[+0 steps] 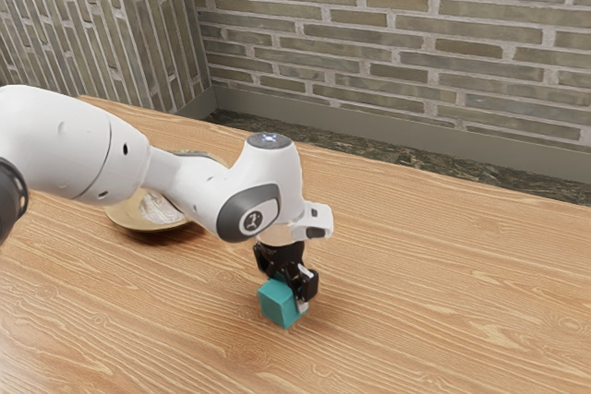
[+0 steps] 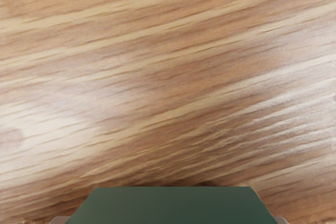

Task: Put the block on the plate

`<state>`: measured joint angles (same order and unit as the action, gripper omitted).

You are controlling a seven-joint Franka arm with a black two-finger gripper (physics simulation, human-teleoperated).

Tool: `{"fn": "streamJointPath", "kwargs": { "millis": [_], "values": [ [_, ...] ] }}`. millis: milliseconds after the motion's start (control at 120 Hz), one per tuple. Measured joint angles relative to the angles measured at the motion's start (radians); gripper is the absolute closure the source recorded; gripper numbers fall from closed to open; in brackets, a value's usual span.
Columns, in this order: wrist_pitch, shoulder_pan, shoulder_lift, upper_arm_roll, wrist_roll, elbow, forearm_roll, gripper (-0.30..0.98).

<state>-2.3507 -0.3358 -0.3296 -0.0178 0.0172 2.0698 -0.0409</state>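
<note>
In the exterior view my gripper (image 1: 287, 296) points down and is shut on the teal block (image 1: 278, 304), with one finger visible on the block's right side. The block is at or just above the tabletop; I cannot tell whether it touches. At the wrist view's lower edge, the block (image 2: 170, 205) looks dark green, and slivers of the gripper (image 2: 170, 221) show on both its sides. The plate (image 1: 126, 220), tan-rimmed with a whitish centre, lies in the exterior view's left half, partly hidden behind my arm.
A wood-grain table (image 1: 443, 292) spreads beneath the arm. Beyond its far edge stands a brick wall (image 1: 397, 29). My arm's white links (image 1: 185, 182) pass over part of the plate in the exterior view.
</note>
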Motion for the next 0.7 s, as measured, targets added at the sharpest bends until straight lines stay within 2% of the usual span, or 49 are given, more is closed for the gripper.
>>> {"fn": "streamJointPath", "kwargs": {
  "millis": [183,375,567,700],
  "values": [
    [0.078,0.043,0.128,0.0,0.009,0.0,0.0,0.29],
    [0.18,0.184,0.204,0.0,0.014,-0.003,-0.001,0.29],
    [0.263,0.343,0.228,-0.01,0.013,-0.068,0.004,0.28],
    [0.318,0.447,0.196,-0.011,0.013,-0.183,0.011,0.28]
  ]
}}
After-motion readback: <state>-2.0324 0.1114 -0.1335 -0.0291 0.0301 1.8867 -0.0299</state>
